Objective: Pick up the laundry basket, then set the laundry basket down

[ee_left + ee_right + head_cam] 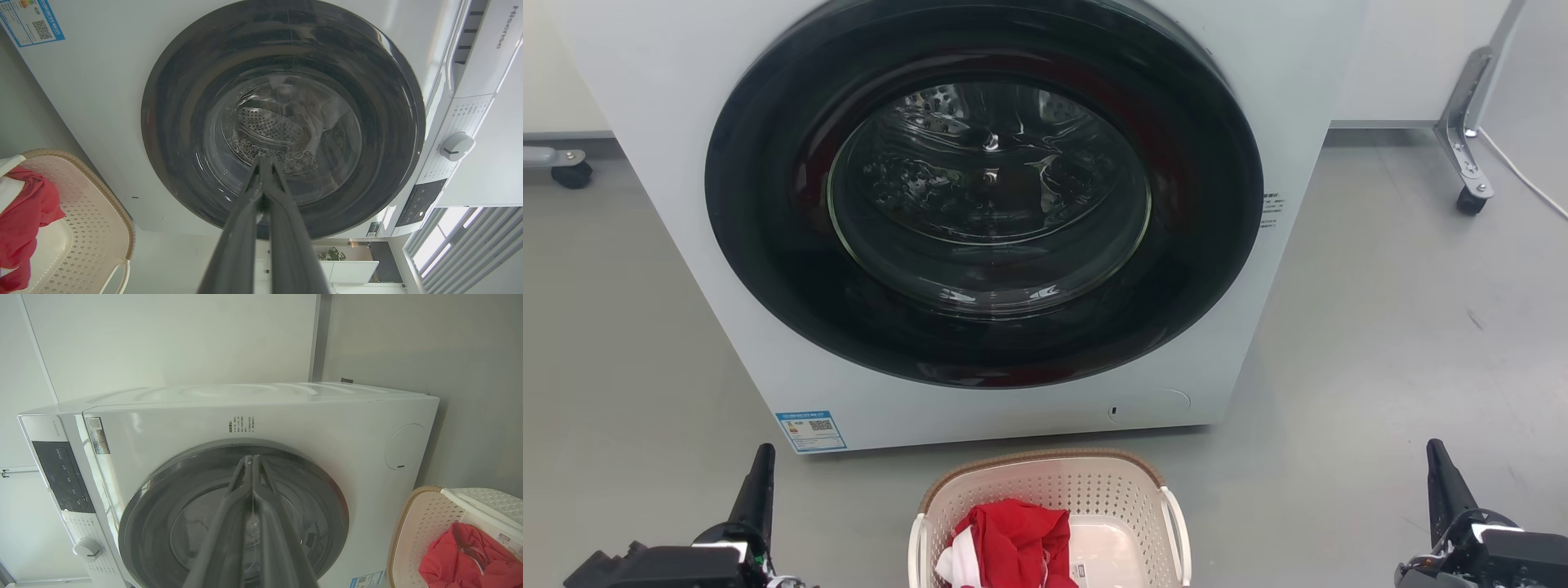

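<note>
Nearest to me, my left gripper [760, 478] sits low at the near left with its two dark fingers pressed together, holding nothing; in the left wrist view the fingers [249, 204] meet at their tips. My right gripper [1441, 478] mirrors it at the near right, also closed on nothing, and the right wrist view shows its fingers [233, 498] touching at the tips.

The laundry basket [1045, 483] stands on the grey floor [1380, 327] between the two grippers, near the middle and well apart from each. Neither gripper touches it. Its white side handles, one on the left [916, 549] and one on the right [1178, 523], face the grippers. Inside lies a crumpled red garment [1017, 531] towards the left half, with a bit of white cloth [954, 563] under its near left edge; the right part of the basket floor is bare.

Just beyond the basket's brown far rim stands the white washing machine [670, 204], its round dark door [768, 204] closed and facing me. A blue label [810, 430] is stuck at its lower left corner. Farther off on the right, a metal leg on a caster [1463, 139] stands by the wall.
</note>
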